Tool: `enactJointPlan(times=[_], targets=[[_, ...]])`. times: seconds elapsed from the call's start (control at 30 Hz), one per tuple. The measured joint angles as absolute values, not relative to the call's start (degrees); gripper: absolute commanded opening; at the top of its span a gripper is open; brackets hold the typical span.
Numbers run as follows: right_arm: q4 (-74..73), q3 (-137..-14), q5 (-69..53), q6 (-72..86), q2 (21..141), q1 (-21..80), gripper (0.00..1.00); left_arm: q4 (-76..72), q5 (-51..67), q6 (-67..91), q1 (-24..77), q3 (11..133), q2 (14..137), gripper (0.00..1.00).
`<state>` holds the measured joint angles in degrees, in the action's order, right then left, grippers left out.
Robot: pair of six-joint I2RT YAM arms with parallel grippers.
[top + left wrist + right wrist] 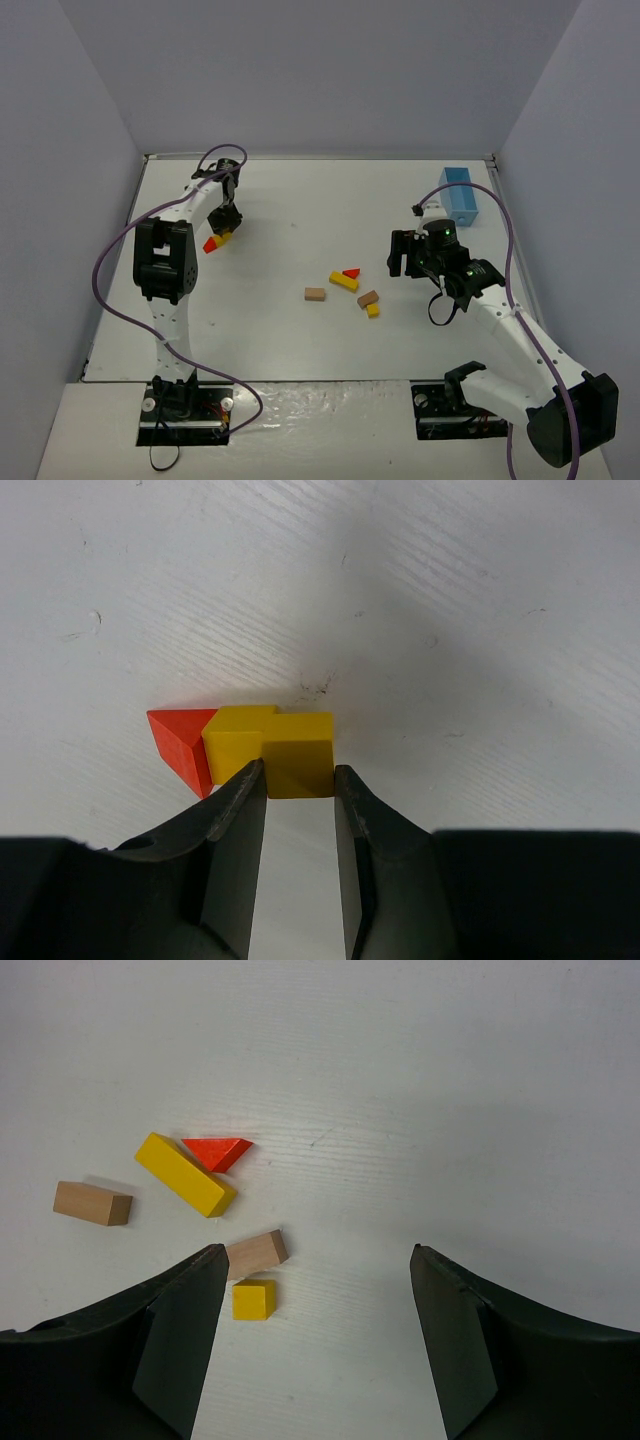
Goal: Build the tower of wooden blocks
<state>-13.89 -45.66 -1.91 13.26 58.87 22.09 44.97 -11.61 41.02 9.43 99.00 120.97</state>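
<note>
My left gripper (226, 222) is at the far left of the table (300, 200), shut on a small yellow block (299, 755) that is pinched between its fingertips. That block touches a second yellow block (238, 742), which has a red wedge (180, 744) on its left; all are low at the table surface. Several loose blocks lie mid-table: a tan cuboid (92, 1203), a long yellow piece (185, 1174), a red wedge (218, 1150), another tan cuboid (256, 1254) and a yellow cube (254, 1299). My right gripper (316, 1255) hangs open just right of them, holding nothing.
A light-blue box (460, 195) stands at the back right, behind the right arm. Grey walls enclose the table on three sides. A purple cable (110, 260) loops off each arm.
</note>
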Motion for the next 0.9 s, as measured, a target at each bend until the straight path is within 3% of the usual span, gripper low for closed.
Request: enactJointPlan(times=[0.9], targets=[[-13.9, -45.5, -1.9, 13.3, 58.9, 22.1, 0.71, 45.7, -10.6, 42.0, 9.3, 98.6, 121.0, 0.24]])
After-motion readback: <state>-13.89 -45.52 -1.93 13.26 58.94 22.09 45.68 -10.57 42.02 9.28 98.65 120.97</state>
